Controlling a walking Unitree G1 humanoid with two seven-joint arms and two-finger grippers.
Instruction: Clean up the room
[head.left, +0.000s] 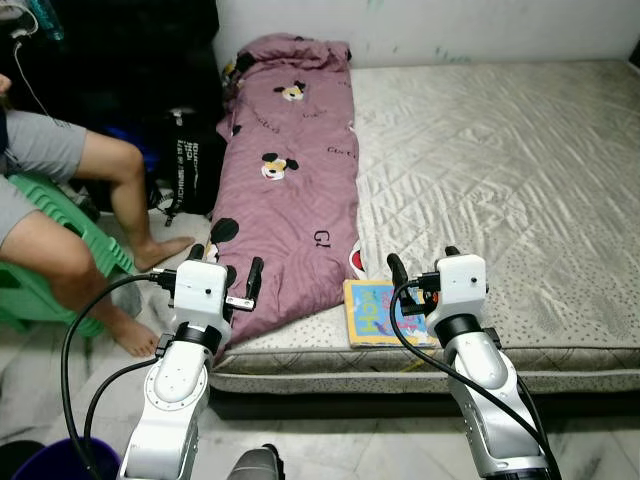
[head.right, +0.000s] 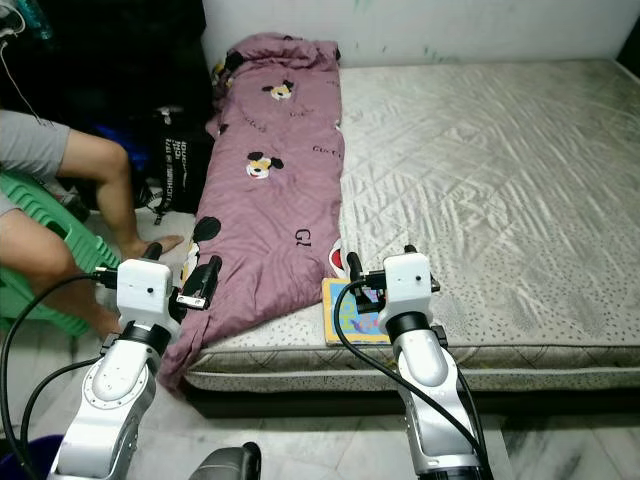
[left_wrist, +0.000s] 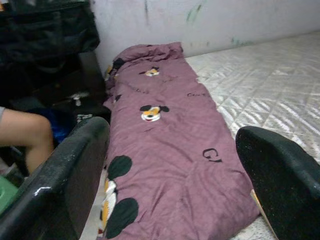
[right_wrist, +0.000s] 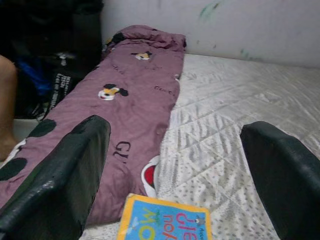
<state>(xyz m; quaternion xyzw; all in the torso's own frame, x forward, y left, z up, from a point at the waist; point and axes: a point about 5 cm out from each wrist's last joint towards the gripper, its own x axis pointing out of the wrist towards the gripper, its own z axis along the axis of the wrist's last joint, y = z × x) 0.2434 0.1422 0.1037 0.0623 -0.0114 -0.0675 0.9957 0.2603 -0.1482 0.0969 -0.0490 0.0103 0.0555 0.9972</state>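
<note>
A: Book (head.left: 381, 311) on mattress (head.left: 520, 180) front edge, beside purple blanket (head.left: 290, 170). Jaws?

B: Right gripper (head.left: 420, 272) spread wide, empty, well above and short of it. Left gripper (head.left: 226, 272) spread too, over blanket's corner.

A: Suggest lowering squarely, fingers straddling book's edge, avoiding blanket.

Bed: we note a purple blanket (head.left: 290, 180) along its left edge, a picture book (head.left: 380, 312) at the near edge; wide bare mattress (head.left: 500, 170) rightward. A person's legs (head.left: 110, 200) crowd the left floor.
</note>
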